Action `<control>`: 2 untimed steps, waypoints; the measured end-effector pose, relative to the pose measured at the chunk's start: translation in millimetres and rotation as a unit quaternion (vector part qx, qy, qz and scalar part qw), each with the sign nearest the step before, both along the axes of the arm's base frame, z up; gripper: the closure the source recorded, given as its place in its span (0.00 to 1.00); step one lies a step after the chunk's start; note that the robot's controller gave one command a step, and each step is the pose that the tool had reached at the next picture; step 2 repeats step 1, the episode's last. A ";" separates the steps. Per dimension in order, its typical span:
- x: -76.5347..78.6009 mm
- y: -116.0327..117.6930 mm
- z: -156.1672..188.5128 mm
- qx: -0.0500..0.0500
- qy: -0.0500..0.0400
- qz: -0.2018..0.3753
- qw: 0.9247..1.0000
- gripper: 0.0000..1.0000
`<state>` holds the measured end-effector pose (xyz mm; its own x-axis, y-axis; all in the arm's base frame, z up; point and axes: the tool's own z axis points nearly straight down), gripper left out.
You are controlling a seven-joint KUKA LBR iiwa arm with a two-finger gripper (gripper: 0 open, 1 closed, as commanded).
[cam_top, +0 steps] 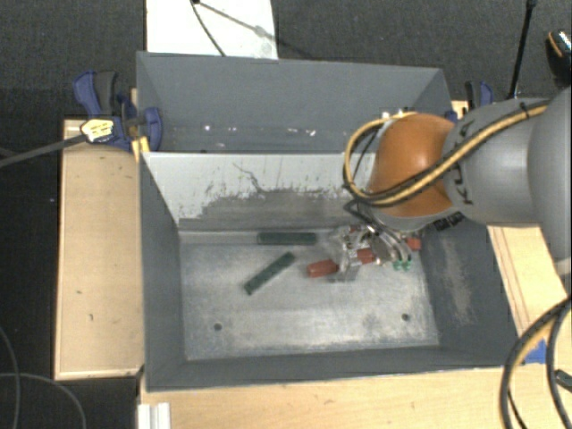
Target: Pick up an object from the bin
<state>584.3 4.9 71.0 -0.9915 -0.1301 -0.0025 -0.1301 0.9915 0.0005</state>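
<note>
The arm (pixel 514 164) reaches in from the right, and its orange wrist cover (pixel 409 164) hangs above the back right part of the grey bin (pixel 304 324). Below the cover, the gripper (pixel 349 262) is down at the bin floor, right of centre and close to the back wall. A small reddish-brown piece (pixel 319 269) lies on the floor just to its left, touching it or very nearly so. I cannot tell whether the gripper is spread, pressed together or pinching anything, because the tool is a tangle of metal from this angle. Something reddish-brown can be made out between its fingers. Farther left, a dark green bar (pixel 269 273) lies tilted on the floor, and a second dark green bar (pixel 287 237) lies flat along the foot of the back wall. Small red and green bits (pixel 404 250) sit just right of the gripper. By my reading, the descent is done, while the closing on a thing and the lift out of the bin are left to do.
</note>
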 end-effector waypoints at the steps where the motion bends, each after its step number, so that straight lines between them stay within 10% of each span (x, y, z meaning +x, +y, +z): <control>1: -8.4 -0.8 147.8 -0.001 -0.004 0.083 0.997 1.00; 2: -8.4 -0.8 147.8 -0.001 -0.004 0.083 0.997 1.00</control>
